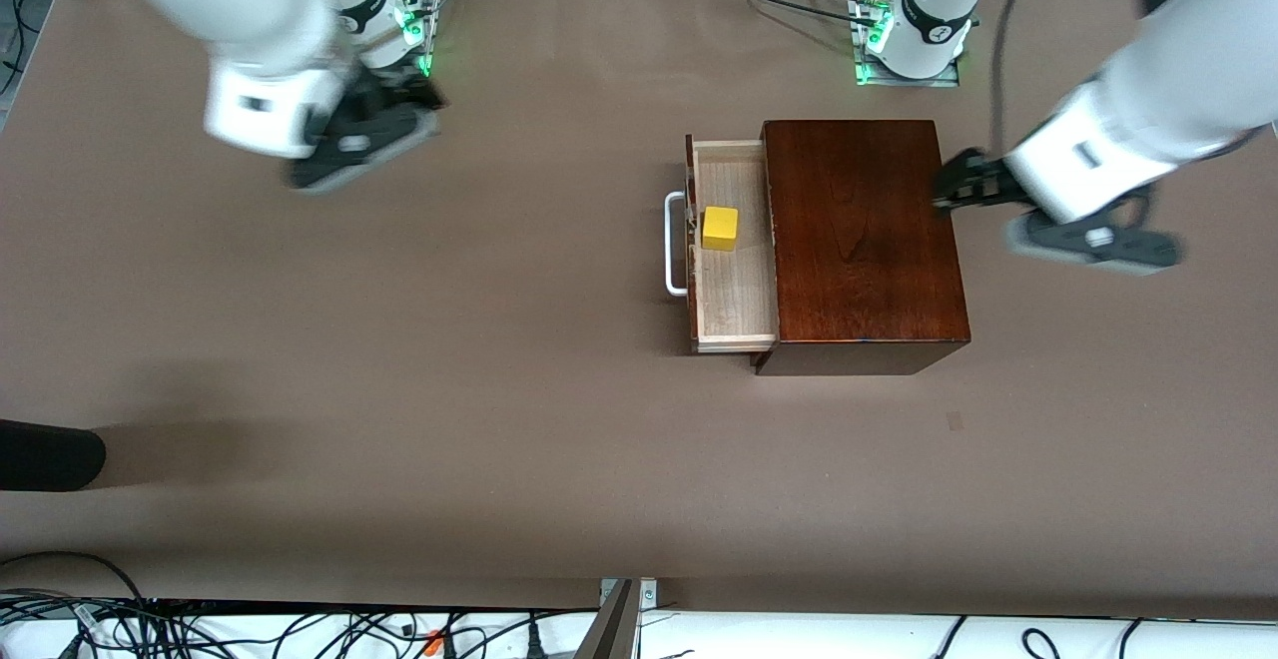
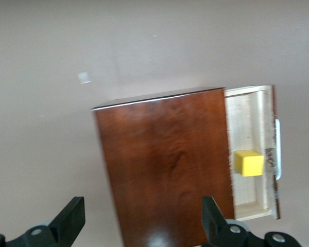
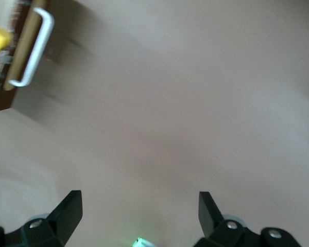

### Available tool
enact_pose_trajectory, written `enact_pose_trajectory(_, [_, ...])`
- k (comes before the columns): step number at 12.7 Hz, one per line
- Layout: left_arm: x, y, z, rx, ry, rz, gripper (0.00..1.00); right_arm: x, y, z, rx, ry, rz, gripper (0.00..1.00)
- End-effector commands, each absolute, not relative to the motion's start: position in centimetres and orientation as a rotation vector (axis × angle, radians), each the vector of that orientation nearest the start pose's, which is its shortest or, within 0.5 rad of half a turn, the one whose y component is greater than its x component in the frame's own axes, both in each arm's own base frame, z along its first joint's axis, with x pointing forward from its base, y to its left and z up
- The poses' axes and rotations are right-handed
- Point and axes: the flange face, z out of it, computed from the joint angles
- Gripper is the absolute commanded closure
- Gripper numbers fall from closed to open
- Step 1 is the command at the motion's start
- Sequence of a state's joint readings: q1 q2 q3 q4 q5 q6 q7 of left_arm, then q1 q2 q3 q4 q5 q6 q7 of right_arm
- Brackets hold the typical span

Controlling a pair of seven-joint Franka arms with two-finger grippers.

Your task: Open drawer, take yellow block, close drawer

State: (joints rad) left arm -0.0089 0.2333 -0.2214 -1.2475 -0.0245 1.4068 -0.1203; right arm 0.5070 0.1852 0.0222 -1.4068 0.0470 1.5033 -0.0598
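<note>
The dark reddish-brown wooden box (image 1: 864,240) stands on the table toward the left arm's end. Its drawer (image 1: 734,290) is pulled open toward the right arm's end, white handle (image 1: 676,245) outermost. The yellow block (image 1: 720,228) sits in the pale drawer interior. My left gripper (image 1: 949,190) is open and empty, over the box's edge at the left arm's end. In the left wrist view the gripper (image 2: 142,218) is over the box (image 2: 165,170), with the block (image 2: 248,162) farther off. My right gripper (image 1: 414,90) is open and empty over bare table near its base; its wrist view (image 3: 139,208) shows the handle (image 3: 33,49).
The arm bases (image 1: 924,30) (image 1: 394,10) with green lights stand along the table's edge farthest from the front camera. A black rounded object (image 1: 45,454) lies at the right arm's end, near the front. Cables run along the table's front edge.
</note>
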Motion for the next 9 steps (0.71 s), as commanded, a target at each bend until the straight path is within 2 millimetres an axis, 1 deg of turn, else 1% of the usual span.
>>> enact_pose_trajectory(1, [55.9, -8.1, 63.7, -3.184, 0.111, 0.057, 0.0, 50.1, 38.4, 55.9, -2.909, -1.083, 0.092, 0.0])
enact_pose_trajectory(2, [55.1, -6.7, 63.7, -3.183, 0.074, 0.062, 0.0, 48.1, 42.4, 55.0, -2.873, -1.187, 0.045, 0.0])
enact_pose_trajectory(3, [54.4, -5.7, 63.5, -3.184, 0.051, 0.074, 0.0, 47.3, 45.3, 53.9, -2.849, -1.26, -0.028, 0.0])
enact_pose_trajectory(4, [53.6, -5.2, 63.3, -3.185, 0.033, 0.062, 0.0, 45.2, 49.5, 51.8, -2.795, -1.387, -0.085, 0.0])
enact_pose_trajectory(5, [53.0, -4.9, 62.9, -3.185, 0.021, 0.043, 0.0, 43.4, 53.0, 50.1, -2.769, -1.506, -0.148, 0.0])
enact_pose_trajectory(7, [52.9, -5.1, 63.0, -3.175, 0.024, 0.088, 0.0, 42.4, 57.6, 46.4, -2.726, -1.67, -0.222, 0.0])
enact_pose_trajectory(8, [52.9, -5.2, 63.1, -3.165, 0.024, 0.086, 0.0, 41.9, 59.6, 44.4, -2.664, -1.77, -0.229, 0.0])
enact_pose_trajectory(9, [53.0, -5.2, 63.3, -3.167, 0.024, 0.082, 0.0, 41.2, 61.1, 43.0, -2.603, -1.864, -0.235, 0.0])
